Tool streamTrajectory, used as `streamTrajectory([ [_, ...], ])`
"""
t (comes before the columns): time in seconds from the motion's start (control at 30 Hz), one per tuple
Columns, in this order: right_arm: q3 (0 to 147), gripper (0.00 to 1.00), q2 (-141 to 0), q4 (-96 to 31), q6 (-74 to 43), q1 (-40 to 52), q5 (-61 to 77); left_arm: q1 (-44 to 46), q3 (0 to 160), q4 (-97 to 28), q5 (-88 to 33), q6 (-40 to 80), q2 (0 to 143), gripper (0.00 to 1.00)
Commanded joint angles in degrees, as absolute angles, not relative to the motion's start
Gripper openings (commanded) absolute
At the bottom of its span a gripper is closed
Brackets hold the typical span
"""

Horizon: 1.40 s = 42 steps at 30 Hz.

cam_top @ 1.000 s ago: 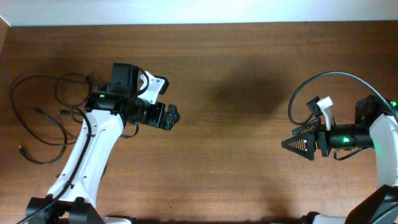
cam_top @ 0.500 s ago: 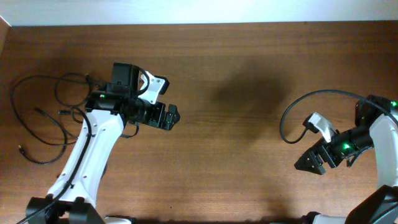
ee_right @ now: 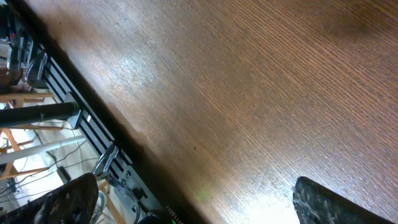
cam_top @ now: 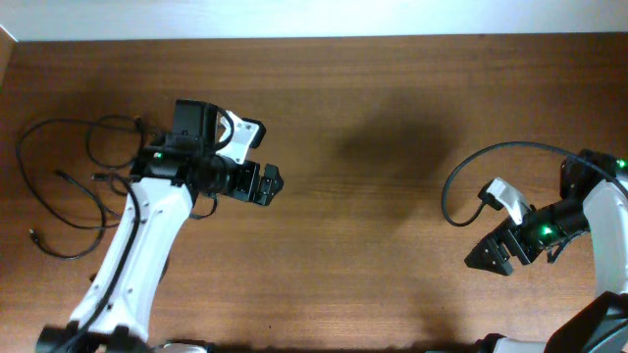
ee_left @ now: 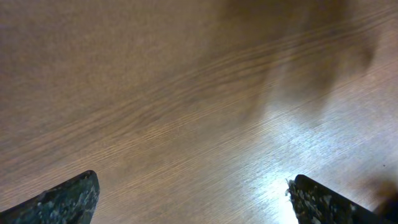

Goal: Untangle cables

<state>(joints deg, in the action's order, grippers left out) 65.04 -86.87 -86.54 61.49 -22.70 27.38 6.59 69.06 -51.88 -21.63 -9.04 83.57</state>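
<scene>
The cables (cam_top: 20, 157) are seen at the far left of the worktop (cam_top: 373, 245), spread in loose open loops. Some strands seem to cross near the left arm, though such thin lines are hard to follow from overhead. No cords are laid out singly, so the untangling is judged unfinished, with most of it left. The left pincer (cam_top: 267, 183) is held wide apart and empty over bare wood, pointed away from the cables. The right pincer (cam_top: 488, 260) is likewise released and empty, well apart at the right side.
</scene>
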Motion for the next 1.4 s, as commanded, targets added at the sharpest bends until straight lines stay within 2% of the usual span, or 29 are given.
streamTrajectory([
  [0.0, 65.5, 0.99, -85.9, -86.5, 61.9, -22.9, 27.1, 8.6, 69.4, -52.0, -21.6, -10.0, 76.1, 0.99],
  [0.13, 65.5, 0.99, -85.9, -86.5, 61.9, -22.9, 27.1, 19.4, 69.3, -52.0, -21.6, -10.0, 66.7, 0.99],
  [0.17, 65.5, 0.99, -85.9, -86.5, 61.9, -22.9, 27.1, 21.8, 69.0, -52.0, -18.3, -10.6, 64.3, 0.99],
  [0.23, 65.5, 0.99, -85.9, -86.5, 61.9, -22.9, 27.1, 22.3, 66.4, -49.8, -16.7, -10.9, 61.4, 0.99],
  [0.37, 65.5, 0.99, -85.9, -86.5, 61.9, -22.9, 27.1, 22.3, 43.2, -24.6, -18.0, -13.3, 42.4, 0.99],
  [0.47, 65.5, 0.99, -85.9, -86.5, 61.9, -22.9, 27.1, 20.8, 20.1, 1.8, -20.7, -13.1, 24.2, 0.99],
  [0.5, 65.5, 0.99, -85.9, -86.5, 61.9, -22.9, 27.1, 18.7, 10.7, 14.8, -19.5, -6.4, 17.3, 0.99],
  [0.57, 65.5, 0.99, -85.9, -86.5, 61.9, -22.9, 27.1, 17.0, 1.6, 26.4, -12.8, 2.0, 9.9, 0.99],
  [0.6, 65.5, 0.99, -85.9, -86.5, 61.9, -22.9, 27.1, 16.5, 0.6, 23.6, -5.8, 5.6, 5.1, 0.99],
  [0.67, 65.5, 0.99, -85.9, -86.5, 61.9, -22.9, 27.1, 14.5, 0.6, 16.2, -0.2, 5.6, 0.6, 0.99],
  [0.83, 65.5, 0.99, -85.9, -86.5, 61.9, -22.9, 27.1, 8.2, 0.5, -4.9, 0.9, 3.8, 0.3, 0.99],
  [1.37, 65.5, 0.99, -85.9, -86.5, 61.9, -22.9, 27.1, 8.1, 0.5, -4.8, 0.3, 3.4, 0.3, 0.99],
])
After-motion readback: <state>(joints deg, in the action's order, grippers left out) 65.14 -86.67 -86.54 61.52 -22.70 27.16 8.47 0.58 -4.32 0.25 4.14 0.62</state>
